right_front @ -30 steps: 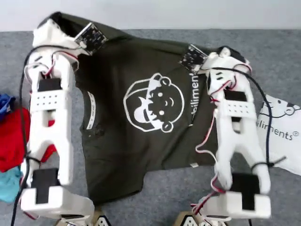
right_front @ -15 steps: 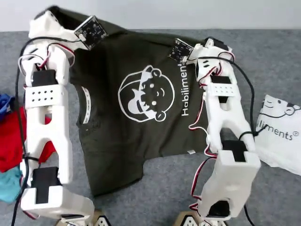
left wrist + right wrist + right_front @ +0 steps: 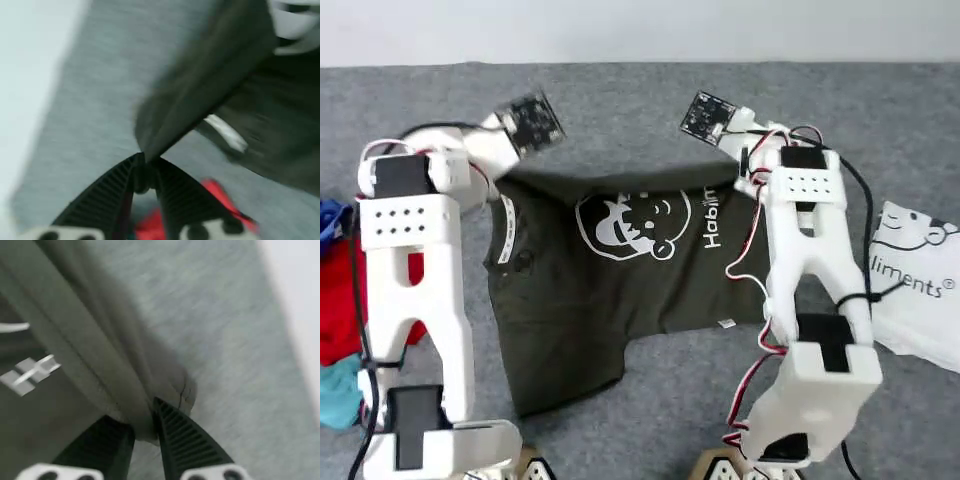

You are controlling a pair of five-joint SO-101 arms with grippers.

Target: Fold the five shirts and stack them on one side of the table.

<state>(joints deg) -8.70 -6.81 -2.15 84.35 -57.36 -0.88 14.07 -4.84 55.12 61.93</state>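
Observation:
A dark olive shirt with a white monkey print lies mid-table, its far part folded over toward the near side. My left gripper is shut on the shirt's far left corner. My right gripper is shut on the far right corner. In the left wrist view the black fingers pinch a fold of the olive shirt, and red cloth shows beyond them. The right wrist view has its fingers closed on the olive shirt's folded edge above the grey table.
A white printed shirt lies at the right edge. At the left edge, red, blue and teal shirts are piled. Bare grey table lies beyond the olive shirt, with a white wall at the far edge.
Both arms drew back toward the near side with the shirt's far edge in their grip. That edge folded over, and the top of the print is now covered.

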